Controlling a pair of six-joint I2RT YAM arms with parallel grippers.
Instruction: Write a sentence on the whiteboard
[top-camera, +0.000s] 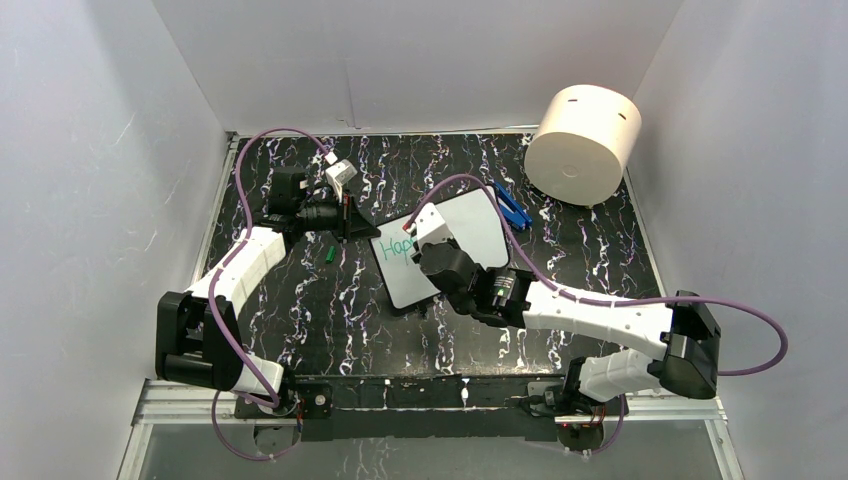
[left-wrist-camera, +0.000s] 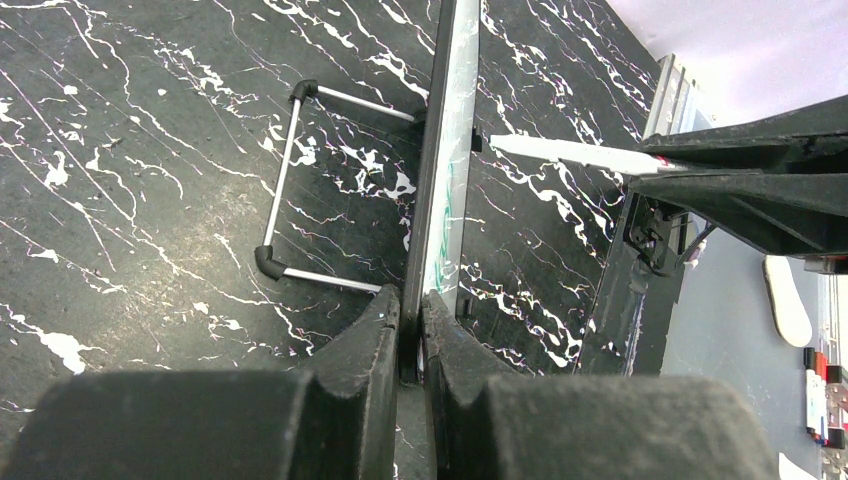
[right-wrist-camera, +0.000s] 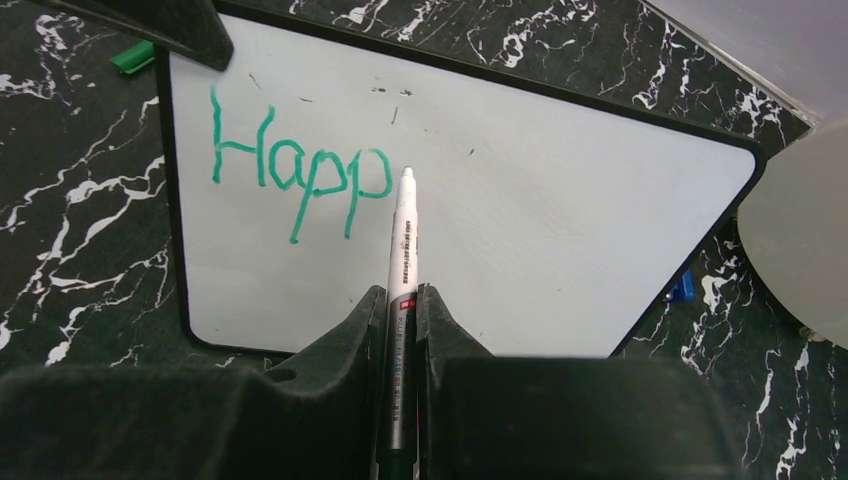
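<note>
I am pinching the marker (right-wrist-camera: 404, 240) in right jaws, tip just right of the lettering (right-wrist-camera: 297, 178); left jaws are gripping the whiteboard (right-wrist-camera: 560, 250) edge.

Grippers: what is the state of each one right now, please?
Left gripper: closed on the whiteboard edge.
Right gripper: closed, holding the marker.

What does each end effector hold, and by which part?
The left end effector clamps the whiteboard at its framed edge, near a corner. The right end effector grips a white marker by its barrel.
</note>
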